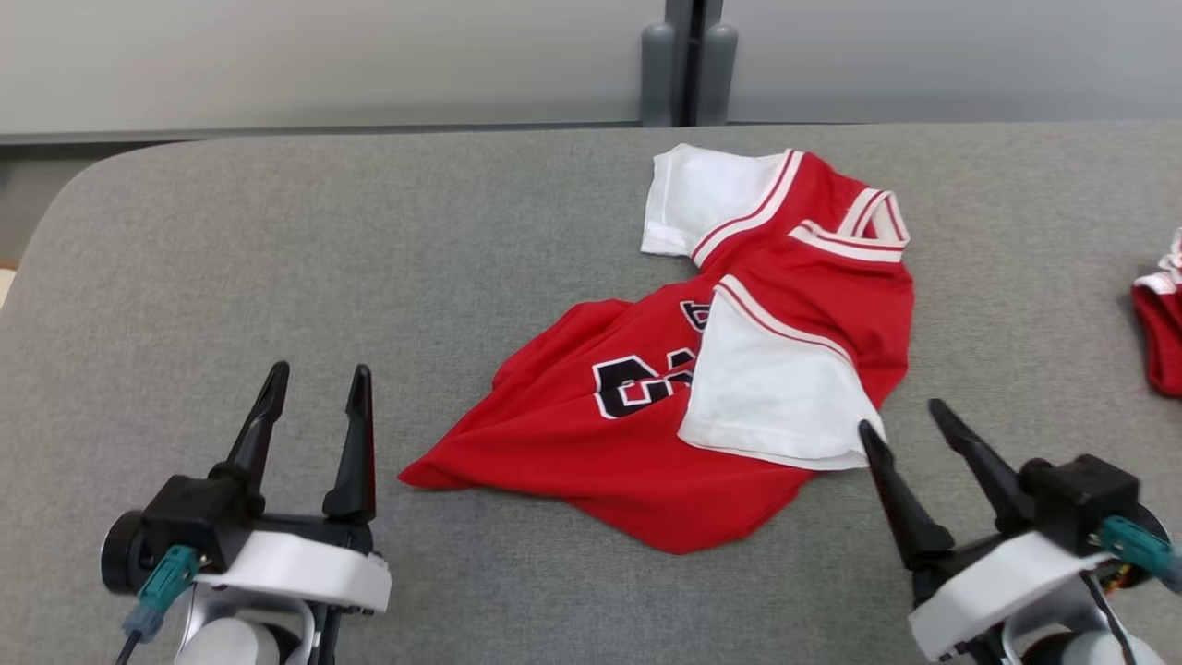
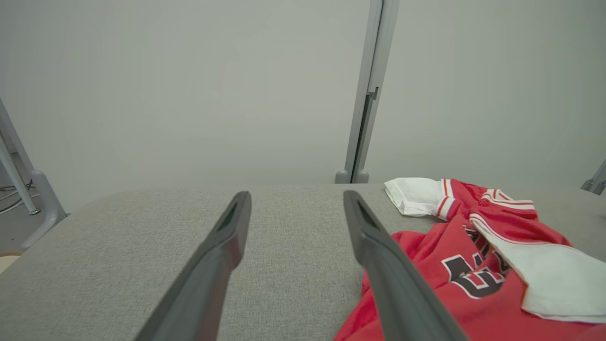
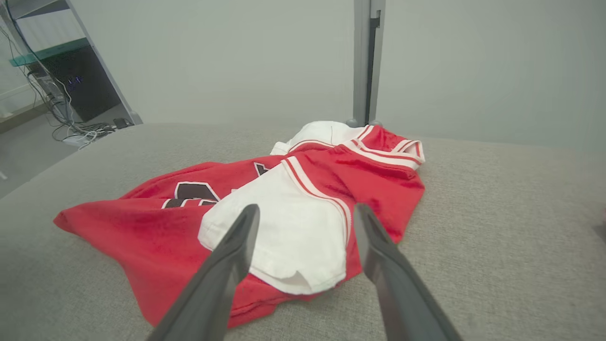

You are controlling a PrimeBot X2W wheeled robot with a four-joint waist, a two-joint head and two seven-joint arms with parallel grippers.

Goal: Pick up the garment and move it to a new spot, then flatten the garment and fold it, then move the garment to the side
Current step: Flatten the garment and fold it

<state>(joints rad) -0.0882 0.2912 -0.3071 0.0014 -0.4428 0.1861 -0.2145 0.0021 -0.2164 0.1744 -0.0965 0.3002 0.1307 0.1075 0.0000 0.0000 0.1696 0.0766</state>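
Grey padded table (image 1: 277, 240): far edge runs along the foot of pale wall panels, and the far-left corner is rounded. The red jersey (image 1: 572, 453) lies crumpled right of centre, not flattened, with black lettering partly covered. One white sleeve (image 1: 766, 397) is folded over its front on the near side, and the other sleeve (image 1: 688, 199) lies towards the far edge. The hem comes to a point on the left. A broad bare stretch of table lies left of the jersey, with a narrower strip between the collar and the far edge. A second red-and-white cloth (image 1: 1163, 332) sits at the right edge of the head view, well apart from the jersey. The left gripper (image 1: 319, 369) hovers well above bare table, near-left of the hem point and clear of it, fingers pointing away from the robot, jaws spread wide and holding nothing. The right gripper (image 1: 899, 415) is angled inward towards the jersey, jaws equally wide and empty. Its inner fingertip lines up with the near corner of the folded sleeve in the head view but does not touch it.
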